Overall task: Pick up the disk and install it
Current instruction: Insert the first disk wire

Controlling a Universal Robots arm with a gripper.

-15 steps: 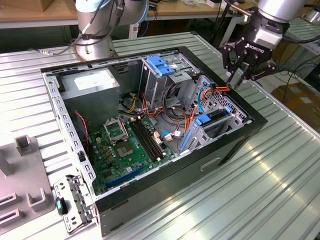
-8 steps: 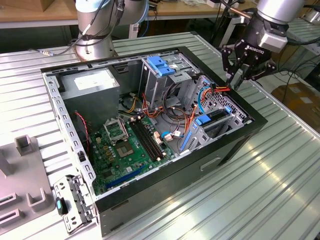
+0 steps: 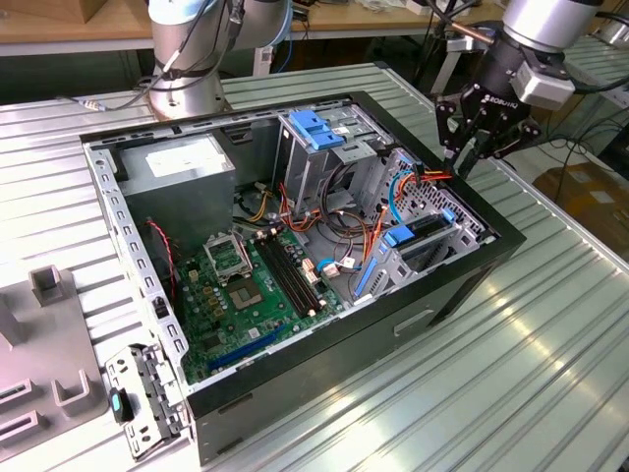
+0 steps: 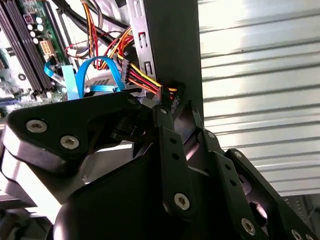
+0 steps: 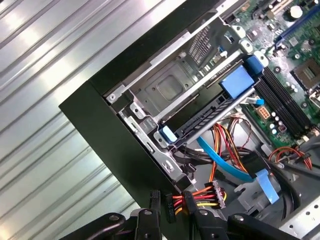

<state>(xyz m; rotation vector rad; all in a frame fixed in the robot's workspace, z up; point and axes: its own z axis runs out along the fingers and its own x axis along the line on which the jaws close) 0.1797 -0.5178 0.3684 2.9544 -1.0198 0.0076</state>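
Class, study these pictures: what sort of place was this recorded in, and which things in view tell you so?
Probably a robotics lab or workshop bench for computer assembly. An opened computer case lies on a ribbed metal table, a robot arm's tool hangs above its drive bay, and a second arm's base stands behind.

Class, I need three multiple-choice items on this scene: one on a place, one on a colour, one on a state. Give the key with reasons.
1. In the exterior view, the gripper hangs over:
A. the case's rim on the exterior view's right
B. the middle of the motherboard
C. the bare table

2. The latch on the tall grey cage is:
A. red
B. blue
C. green

3. The computer case is:
A. closed
B. standing upright
C. lying open

Key:
1. A: the gripper sits above that rim of the case.
2. B: the latch on top of the cage is bright blue.
3. C: the motherboard lies exposed, facing up.
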